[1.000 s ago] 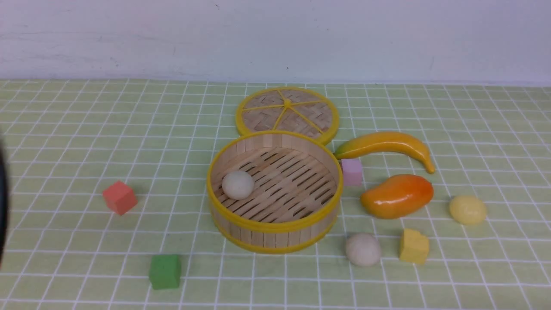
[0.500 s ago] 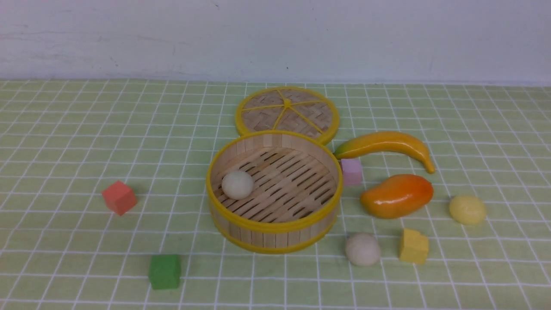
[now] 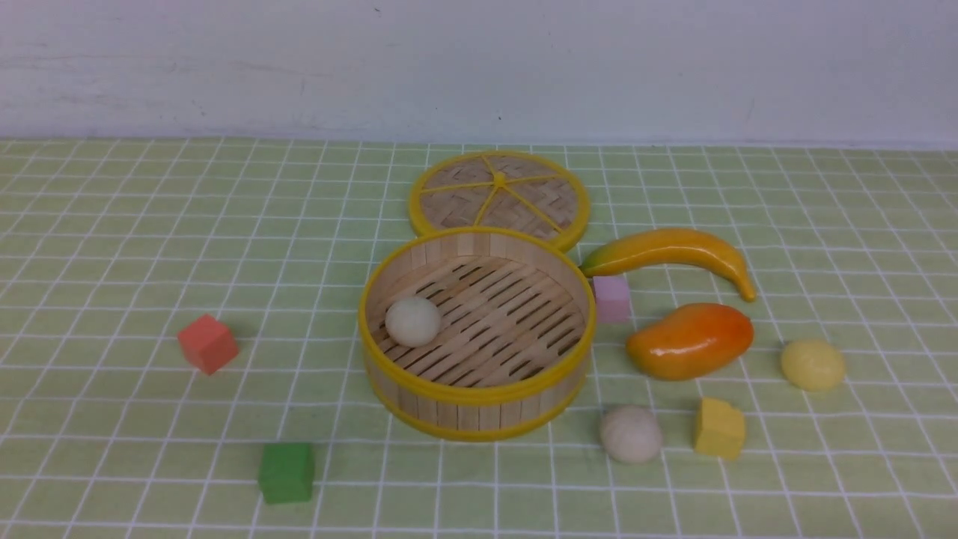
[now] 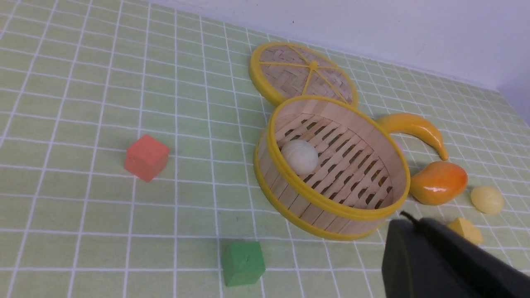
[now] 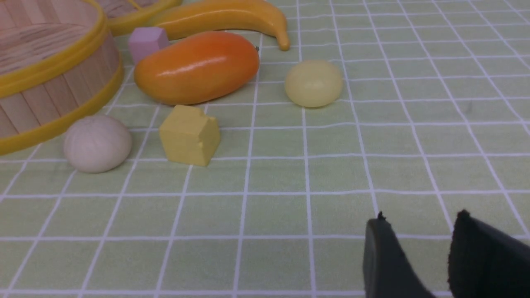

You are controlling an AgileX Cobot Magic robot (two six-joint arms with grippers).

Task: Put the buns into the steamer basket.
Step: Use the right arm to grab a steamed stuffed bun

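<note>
The steamer basket point(image 3: 477, 389) stands in the middle of the cloth with one off-white bun point(image 3: 413, 321) on its slatted floor, near its left wall. A second off-white bun point(image 3: 631, 433) lies outside, at the basket's front right. The pale yellow bun point(image 3: 813, 364) lies further right, past the mango. Neither arm shows in the front view. In the left wrist view my left gripper point(image 4: 408, 225) is shut and empty, hanging short of the basket point(image 4: 331, 207). In the right wrist view my right gripper point(image 5: 418, 219) is open and empty, well short of the yellow bun point(image 5: 313, 83) and the off-white bun point(image 5: 97, 143).
The woven lid point(image 3: 499, 196) lies behind the basket. A banana point(image 3: 673, 251), a mango point(image 3: 690, 340) and a pink cube point(image 3: 611, 298) sit to its right. A yellow cube point(image 3: 719, 428) lies beside the outer off-white bun. A red cube point(image 3: 207, 343) and a green cube point(image 3: 286, 471) lie at the left.
A dark part of the left arm at the front view's left edge has drawn back out of view. The buns, basket and other items have not moved.
</note>
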